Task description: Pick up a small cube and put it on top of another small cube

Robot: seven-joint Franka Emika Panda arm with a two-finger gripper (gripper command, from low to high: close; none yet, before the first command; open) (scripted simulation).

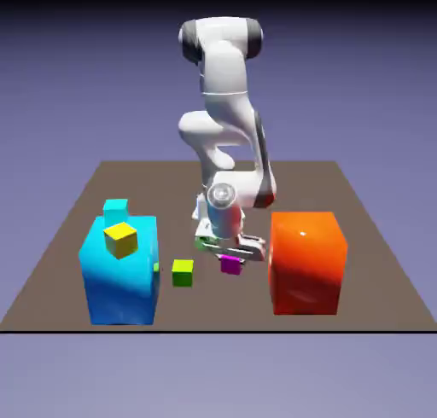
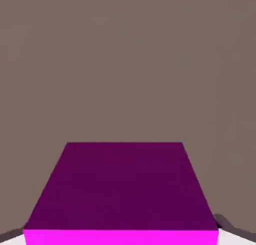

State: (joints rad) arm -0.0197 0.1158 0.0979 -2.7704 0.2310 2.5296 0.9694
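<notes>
1. I have the gripper (image 1: 231, 256) grasping the magenta cube (image 1: 230, 265), with 1 finger on each side of it in my hand view.
2. In the exterior view the magenta cube sits right under the hand, between the lime-green cube (image 1: 183, 273) and the orange block (image 1: 307, 263). I cannot tell whether it touches the desk (image 1: 205, 310).
3. Its sides look about equal, so I make out no long axis. In my hand view its front and back edges run parallel to the picture's bottom edge, square to the 2 fingers; the exterior view shows it turned slightly off square.
4. The yellow cube (image 1: 121, 240) shows at the upper front of the blue block (image 1: 124, 280), on the exterior view's left. It is turned so that 1 upright edge faces my exterior camera, and it looks tilted. I cannot tell what it rests on.
5. The cyan cube (image 1: 116, 211) shows just above the yellow cube in the exterior view, with its front face nearly square to that camera.
</notes>
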